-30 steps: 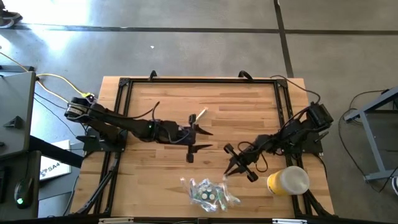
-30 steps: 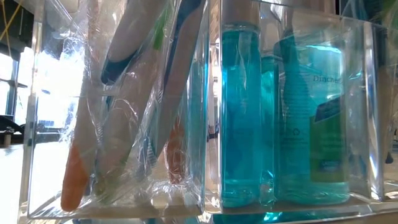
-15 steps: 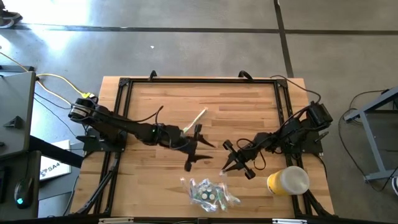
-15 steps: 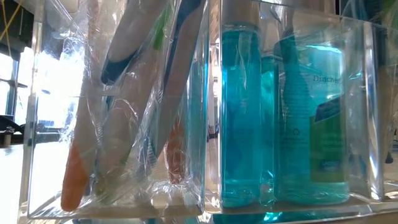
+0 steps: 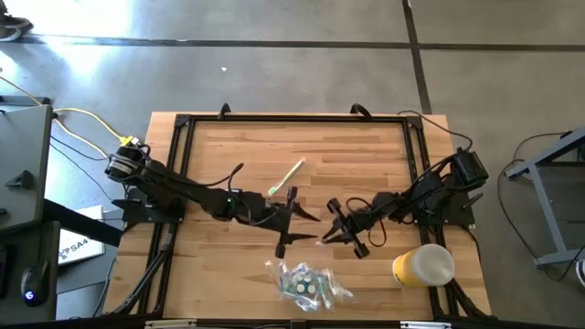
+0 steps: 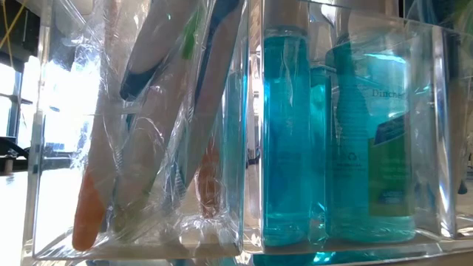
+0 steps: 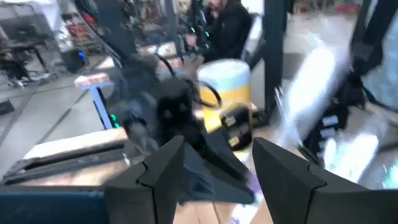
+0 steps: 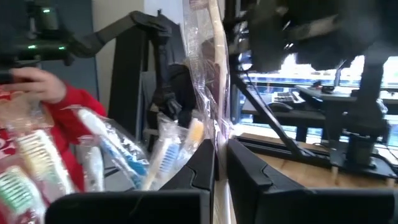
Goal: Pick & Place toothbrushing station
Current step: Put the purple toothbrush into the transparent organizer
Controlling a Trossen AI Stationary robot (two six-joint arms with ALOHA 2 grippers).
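Right end effector (image 5: 322,239) sits clamped on a wrapped toothbrush (image 8: 208,68) above mid-worktop (image 5: 366,155), left end effector (image 5: 294,228) parted beside it, so your clear organiser (image 5: 306,283) awaits more.

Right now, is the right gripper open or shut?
Shut. In its wrist view the right gripper has its fingers pressed together on a wrapped toothbrush.

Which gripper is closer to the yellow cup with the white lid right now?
Right. The right gripper sits just left of the yellow cup with the white lid; the left gripper is farther left, near table centre.
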